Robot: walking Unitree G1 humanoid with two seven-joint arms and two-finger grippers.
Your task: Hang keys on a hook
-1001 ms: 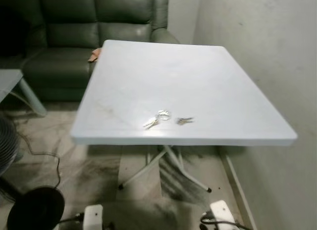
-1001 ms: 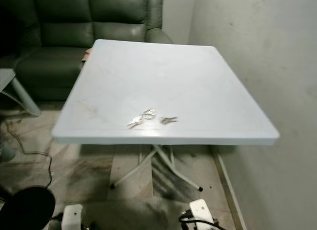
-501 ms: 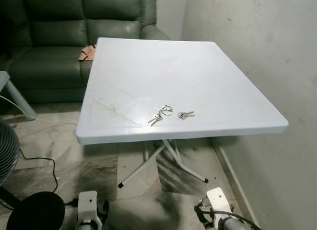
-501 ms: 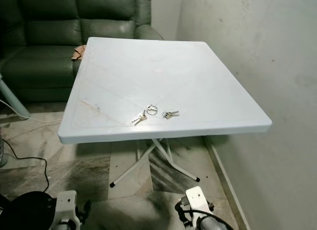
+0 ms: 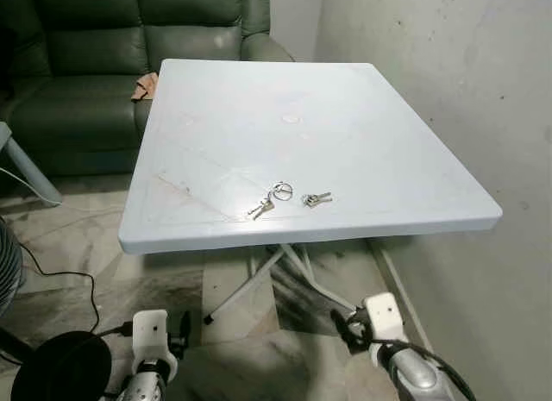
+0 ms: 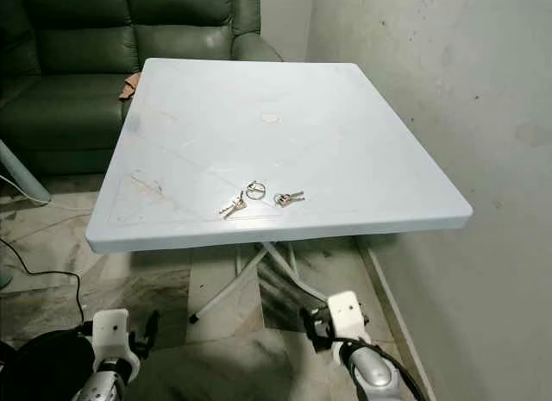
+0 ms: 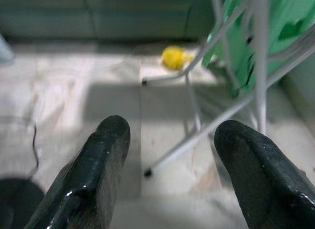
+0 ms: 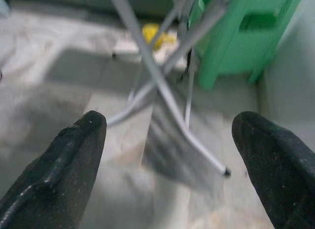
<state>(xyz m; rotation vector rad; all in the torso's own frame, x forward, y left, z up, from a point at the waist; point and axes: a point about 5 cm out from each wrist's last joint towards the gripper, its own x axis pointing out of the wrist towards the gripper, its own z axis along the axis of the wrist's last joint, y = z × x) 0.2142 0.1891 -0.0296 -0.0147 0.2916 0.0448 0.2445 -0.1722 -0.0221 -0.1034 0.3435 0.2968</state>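
Both tools, left tool (image 7: 170, 175) and right tool (image 8: 172, 170), hang spread and empty below the bench (image 5: 388, 134) edge. Keys (image 5: 289, 197) lie on the bench near its front edge. We judge nothing done: pickup and hanging remain; we spot no hook.

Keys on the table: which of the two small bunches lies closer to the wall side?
The smaller bunch, lying apart on the wall side of the key ring; the other bunch lies on the ring's sofa side, nearer the table front edge.
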